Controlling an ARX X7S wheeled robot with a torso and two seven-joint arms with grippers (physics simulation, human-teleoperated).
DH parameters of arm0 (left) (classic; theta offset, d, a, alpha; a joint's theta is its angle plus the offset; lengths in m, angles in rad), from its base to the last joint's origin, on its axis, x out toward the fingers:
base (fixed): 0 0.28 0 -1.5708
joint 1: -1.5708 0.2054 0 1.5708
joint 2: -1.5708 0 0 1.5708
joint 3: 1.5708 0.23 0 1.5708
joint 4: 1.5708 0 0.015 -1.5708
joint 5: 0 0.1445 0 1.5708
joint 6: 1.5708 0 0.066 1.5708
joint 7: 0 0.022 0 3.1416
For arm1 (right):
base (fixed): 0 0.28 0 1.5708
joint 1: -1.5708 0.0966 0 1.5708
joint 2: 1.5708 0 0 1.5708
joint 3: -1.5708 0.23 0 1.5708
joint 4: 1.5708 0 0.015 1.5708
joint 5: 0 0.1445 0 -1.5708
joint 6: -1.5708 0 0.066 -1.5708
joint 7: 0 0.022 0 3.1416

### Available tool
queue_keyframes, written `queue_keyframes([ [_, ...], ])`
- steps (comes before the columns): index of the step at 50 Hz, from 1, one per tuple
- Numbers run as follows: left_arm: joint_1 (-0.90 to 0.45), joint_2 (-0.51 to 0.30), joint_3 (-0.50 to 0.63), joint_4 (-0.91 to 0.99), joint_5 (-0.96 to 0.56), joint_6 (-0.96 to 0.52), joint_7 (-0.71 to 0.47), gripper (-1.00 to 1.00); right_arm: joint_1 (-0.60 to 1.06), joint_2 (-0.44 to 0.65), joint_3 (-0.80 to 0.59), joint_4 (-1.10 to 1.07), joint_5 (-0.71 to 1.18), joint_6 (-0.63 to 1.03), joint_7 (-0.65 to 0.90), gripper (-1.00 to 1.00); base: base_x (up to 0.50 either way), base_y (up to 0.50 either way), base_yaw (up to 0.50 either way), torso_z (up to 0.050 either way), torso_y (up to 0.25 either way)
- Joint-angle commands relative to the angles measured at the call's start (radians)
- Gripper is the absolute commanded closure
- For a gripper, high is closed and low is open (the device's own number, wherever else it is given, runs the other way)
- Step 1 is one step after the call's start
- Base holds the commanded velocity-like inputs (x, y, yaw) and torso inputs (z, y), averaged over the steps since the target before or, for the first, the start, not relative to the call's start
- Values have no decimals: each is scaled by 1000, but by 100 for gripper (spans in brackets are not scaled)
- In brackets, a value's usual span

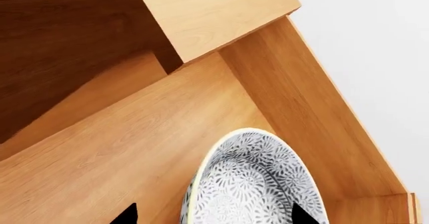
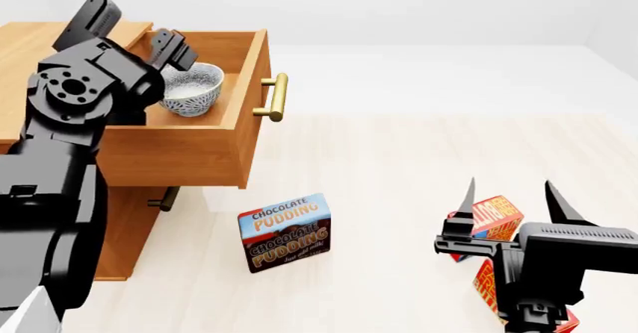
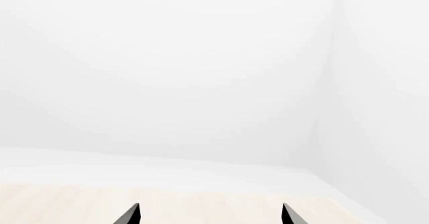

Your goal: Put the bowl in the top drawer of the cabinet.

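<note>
The white, blue-grey patterned bowl (image 2: 193, 88) sits upright inside the pulled-out top drawer (image 2: 190, 150) of the wooden cabinet (image 2: 30, 38). In the left wrist view the bowl (image 1: 254, 184) rests on the drawer floor (image 1: 134, 148), near the side wall. My left gripper (image 2: 178, 53) hovers just above the bowl's far rim. It is open (image 1: 213, 215), its tips spread wide to either side of the bowl's rim. My right gripper (image 2: 509, 195) is low at the right, open and pointing up, with nothing between its fingers (image 3: 211, 214).
The drawer's brass handle (image 2: 276, 96) juts toward the room. The lower drawer's handle (image 2: 167, 197) shows beneath. A chocolate pudding box (image 2: 286, 232) stands on the pale floor in front of the cabinet. Red boxes (image 2: 494, 217) lie behind my right gripper.
</note>
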Motion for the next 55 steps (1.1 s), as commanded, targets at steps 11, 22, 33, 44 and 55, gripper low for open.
queue_keyframes([
  [11,86,-48,-38,266,-45,-63,-123,-100,3,5,-9,-1,-4,3,10,-100,0,0,0,0,0],
  [22,136,-70,-55,489,-89,-105,-190,-100,8,6,-21,10,-8,0,13,-100,0,0,0,0,0],
  [33,145,-78,-50,572,-109,-120,-112,-100,3,8,-17,11,-1,-8,16,-100,0,0,0,0,0],
  [44,186,-105,-69,725,-168,-163,-105,-100,2,11,-22,3,0,-4,19,-100,0,0,0,0,0],
  [55,336,-169,-85,1126,-291,-254,-102,-100,2,15,-16,-39,3,23,31,-100,0,0,0,0,0],
])
